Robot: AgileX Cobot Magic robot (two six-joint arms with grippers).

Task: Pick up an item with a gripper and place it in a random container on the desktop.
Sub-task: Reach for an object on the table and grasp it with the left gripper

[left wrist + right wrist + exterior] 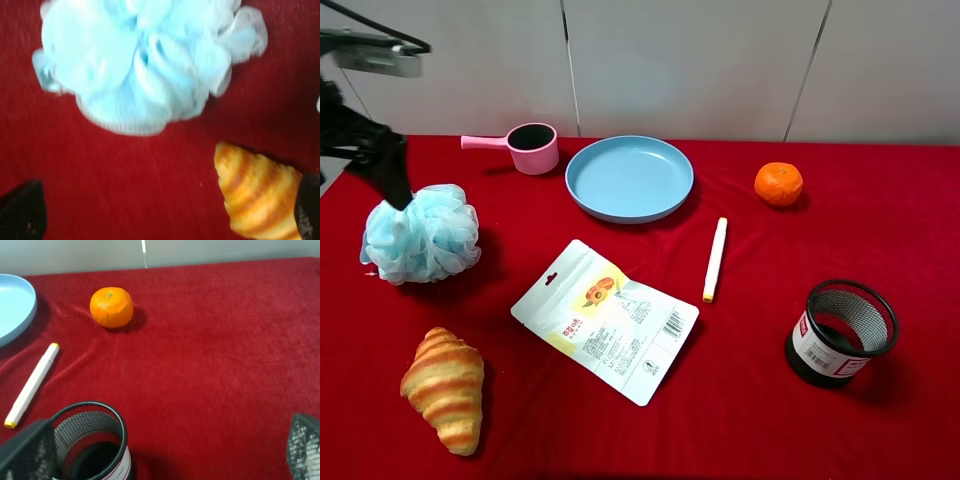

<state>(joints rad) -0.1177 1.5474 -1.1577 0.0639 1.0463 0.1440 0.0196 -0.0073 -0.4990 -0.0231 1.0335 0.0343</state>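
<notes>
The light-blue mesh pouf [420,233] sits on the red desktop [770,270] at the left. My left gripper [392,180] hovers just above and behind it. In the left wrist view the pouf [145,60] lies ahead of the gripper [165,217], whose fingertips [22,215] stand wide apart with nothing between them. The round light-blue plate [629,178] sits empty at the back middle. My right gripper [165,455] is open and empty in front of the black mesh cup [92,445]; it does not show in the exterior view.
A croissant [445,388] lies in front of the pouf, also in the left wrist view [255,192]. A pink handled cup [525,148], snack packet [605,320], marker [716,259], orange [778,184] and black mesh cup [840,332] are spread over the cloth.
</notes>
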